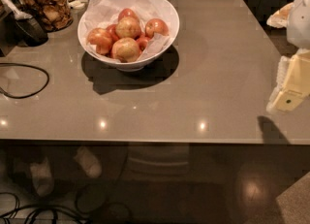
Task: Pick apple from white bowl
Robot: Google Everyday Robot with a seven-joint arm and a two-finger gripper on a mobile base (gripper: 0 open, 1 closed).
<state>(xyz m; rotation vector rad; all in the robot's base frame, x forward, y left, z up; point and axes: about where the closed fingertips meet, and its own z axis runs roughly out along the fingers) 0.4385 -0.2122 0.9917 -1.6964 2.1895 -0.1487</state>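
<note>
The white bowl (pixel 164 12) stands at the back left of the grey table, lined with crinkled white paper. It holds several apples. The pale yellow-tan apple (pixel 126 49) with a reddish blush lies at the bowl's front; another similar one (pixel 128 26) sits in the middle, with redder ones around them. My gripper (pixel 289 89) is at the right edge of the camera view, above the table's right side, far to the right of the bowl and lower in the picture.
A glass jar of brown snacks (pixel 48 5) stands at the back left next to a dark device (pixel 26 26). A black cable (pixel 29 80) loops on the table's left. The table's front edge (pixel 145 141) runs across below.
</note>
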